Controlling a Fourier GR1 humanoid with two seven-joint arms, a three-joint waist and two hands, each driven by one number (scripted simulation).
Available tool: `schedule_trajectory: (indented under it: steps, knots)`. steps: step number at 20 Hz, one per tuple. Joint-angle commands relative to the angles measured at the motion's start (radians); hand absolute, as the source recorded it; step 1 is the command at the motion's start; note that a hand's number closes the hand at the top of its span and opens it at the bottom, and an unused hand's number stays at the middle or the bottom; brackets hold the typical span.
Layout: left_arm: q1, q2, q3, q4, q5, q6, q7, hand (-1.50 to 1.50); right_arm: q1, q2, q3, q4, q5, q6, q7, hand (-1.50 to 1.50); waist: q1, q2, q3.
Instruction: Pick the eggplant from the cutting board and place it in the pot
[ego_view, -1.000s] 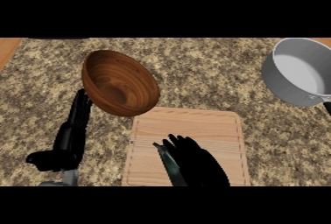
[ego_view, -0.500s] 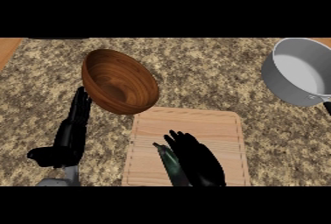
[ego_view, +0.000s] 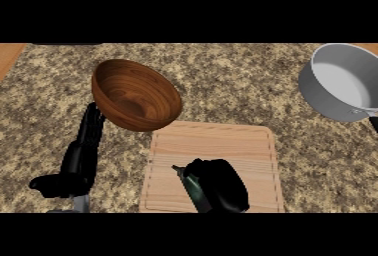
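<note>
- Counter (ego_view: 244, 85): speckled brown-and-cream stone, flat and hard; it carries every other item.
- Cutting board (ego_view: 221, 142): pale wood, rectangular with rounded corners and a shallow groove inside its edge. It lies at the near centre.
- Pot (ego_view: 314, 95): grey metal, round and deep-walled, with a dark handle stub at its near right. It stands at the far right, well apart from the board, and nothing shows inside it.
- Wooden bowl (ego_view: 136, 95): dark, glossy and grained. It is tilted on its side, and its rim overlaps the board's far left corner in this view.
- Left hand (ego_view: 80, 157): resting left of the board, fingers straight and pointing away, holding nothing.
- Right hand (ego_view: 221, 185): on the near half of the board, fingers curled down round the eggplant. Whether it has been lifted cannot be told.
- Eggplant (ego_view: 190, 189): on the board under the right hand. Only a dark green sliver and its stem end show at the hand's left edge.
- Handling, by judgement: the eggplant is light and fairly stiff, with smooth skin that may slip. The thick mid-body looks the sounder hold, rather than the narrow stem end.
</note>
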Motion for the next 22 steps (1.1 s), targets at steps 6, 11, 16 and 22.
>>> schedule_trajectory:
  steps: [6,11,16,22]
  knots:
    - [-0.026,-0.016,0.049,0.092,0.008,-0.056,-0.047,0.00,0.036,0.015,0.005,-0.015,0.084,-0.054,-0.059,1.50,-0.003,0.003,0.001]
    - [-0.017,-0.012,0.026,0.030,-0.001,-0.043,-0.010,0.00,-0.174,0.036,-0.177,0.160,0.090,-0.110,0.144,1.50,0.019,0.009,0.001]
    - [-0.044,-0.020,0.013,0.024,-0.010,-0.039,0.005,0.00,-0.454,0.037,-0.374,0.326,0.101,-0.079,0.369,1.50,0.044,0.015,0.000]
    - [-0.022,-0.003,0.025,-0.015,0.004,-0.053,0.034,0.00,-0.652,0.037,-0.364,0.381,0.196,-0.223,0.457,1.50,0.025,0.004,0.001]
